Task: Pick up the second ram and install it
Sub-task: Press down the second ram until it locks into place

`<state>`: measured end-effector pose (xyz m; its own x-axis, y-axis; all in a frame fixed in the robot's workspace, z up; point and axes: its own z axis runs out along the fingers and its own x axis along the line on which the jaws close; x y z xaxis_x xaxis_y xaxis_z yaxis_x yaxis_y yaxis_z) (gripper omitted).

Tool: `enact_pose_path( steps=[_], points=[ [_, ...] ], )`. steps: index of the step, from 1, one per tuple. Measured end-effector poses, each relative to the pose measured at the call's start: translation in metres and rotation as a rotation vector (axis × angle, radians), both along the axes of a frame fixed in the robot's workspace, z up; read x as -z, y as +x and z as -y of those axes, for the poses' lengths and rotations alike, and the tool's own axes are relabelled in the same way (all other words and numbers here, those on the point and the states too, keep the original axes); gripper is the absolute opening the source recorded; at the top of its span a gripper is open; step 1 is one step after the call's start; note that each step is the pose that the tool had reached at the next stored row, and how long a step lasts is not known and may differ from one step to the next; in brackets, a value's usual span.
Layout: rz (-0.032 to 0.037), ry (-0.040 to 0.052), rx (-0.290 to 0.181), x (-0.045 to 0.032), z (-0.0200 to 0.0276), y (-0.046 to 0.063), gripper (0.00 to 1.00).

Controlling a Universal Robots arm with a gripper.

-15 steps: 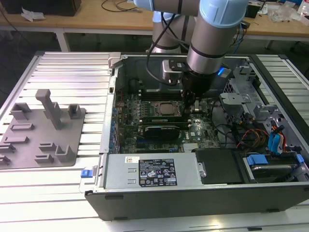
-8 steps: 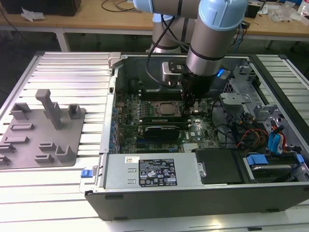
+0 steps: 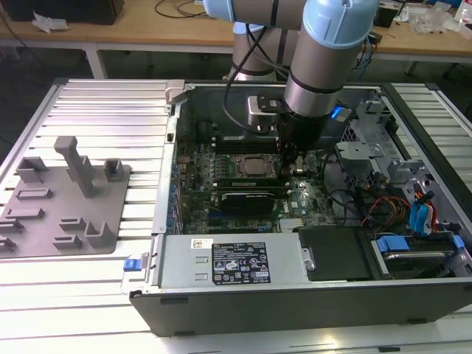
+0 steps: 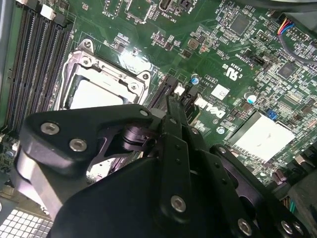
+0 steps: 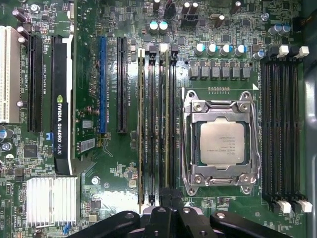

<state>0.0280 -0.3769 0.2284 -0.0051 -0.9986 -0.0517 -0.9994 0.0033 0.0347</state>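
The second ram (image 5: 140, 129), a thin green stick seen edge-on, stands upright in one of the long black memory slots (image 5: 157, 124) just beside the processor socket (image 5: 223, 141) in the first wrist view. The end effector (image 5: 166, 210) sits directly over the near end of those slots; its fingers are shut, but whether they hold the stick cannot be told. In the second wrist view the end effector (image 4: 171, 106) points down onto the motherboard (image 4: 237, 54), its narrow black fingers (image 4: 174, 121) drawn close together at the slot end. In the exterior view the arm (image 3: 321, 59) reaches straight down, wrist vertical, into the open computer case (image 3: 295, 295), with the end effector (image 3: 289, 161) low over the board's middle. The case lies on a ribbed metal tabletop (image 3: 110, 110). A grey plastic fixture (image 3: 63, 203) rests near the tabletop's edge at the exterior view's left.
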Motion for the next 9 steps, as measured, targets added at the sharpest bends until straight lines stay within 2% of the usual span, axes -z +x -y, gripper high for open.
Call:
enact_pose_path(
  steps=[3,9],
  points=[
    [0.0004,0.0014,0.000,-0.0010,-0.0003,0.000,0.08],
    [0.0002,-0.0004,0.000,-0.0147,-0.0001,0.000,0.08]
  ],
)
